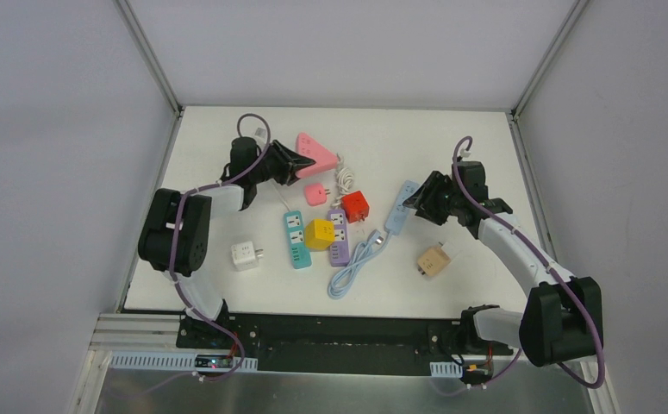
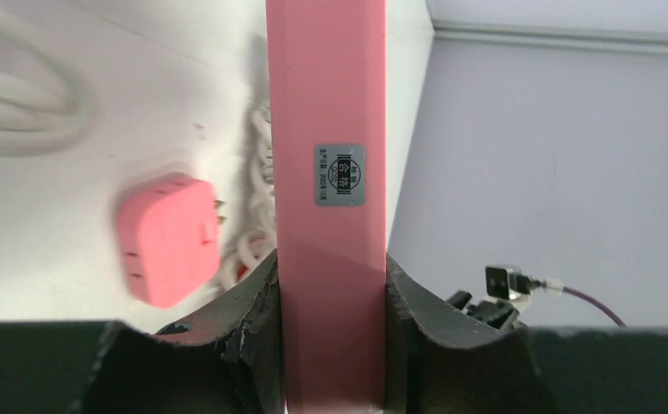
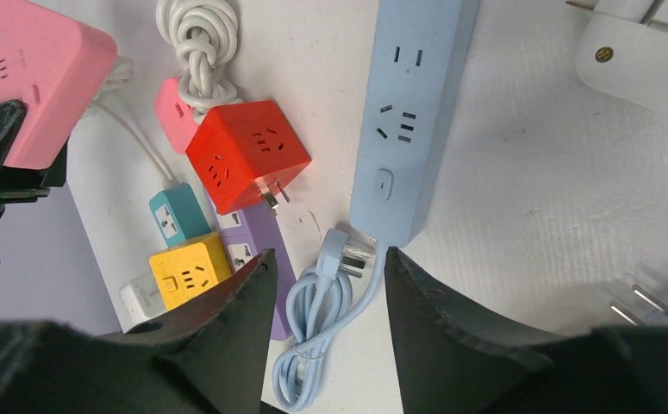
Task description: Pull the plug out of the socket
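Pink socket strip [image 1: 315,153]: over the far half of the tabletop [image 1: 399,138], slightly left of centre, clamped at one end by the left gripper [image 1: 289,164]; in the left wrist view its labelled back faces the camera.
Pink plug cube [image 1: 315,193]: lies on the tabletop just beside the pink socket strip and apart from it, with its prongs bare and in no socket.
Left gripper: fingers [image 2: 252,302] pressed against both long sides of the pink socket strip, holding it.
White cord [image 1: 345,179]: knotted in a bundle next to the pink plug cube, between the pink socket strip and the red cube [image 1: 355,207].
Red cube: rests on the tabletop with its prongs showing, near the blue strip [image 1: 401,207].
Right gripper [image 1: 421,203]: hangs over the near end of the blue strip, jaws spread wide with nothing between them.
Blue strip: lies flat, its coiled blue cable [image 1: 352,267] and plug beside its near end.
Yellow cube [image 1: 319,234]: sits across the teal strip [image 1: 296,240] and the purple strip [image 1: 339,246], mid-tabletop.
White cube [image 1: 245,255]: alone, left of the teal strip.
Beige cube [image 1: 433,260]: alone, to the right of the blue cable.
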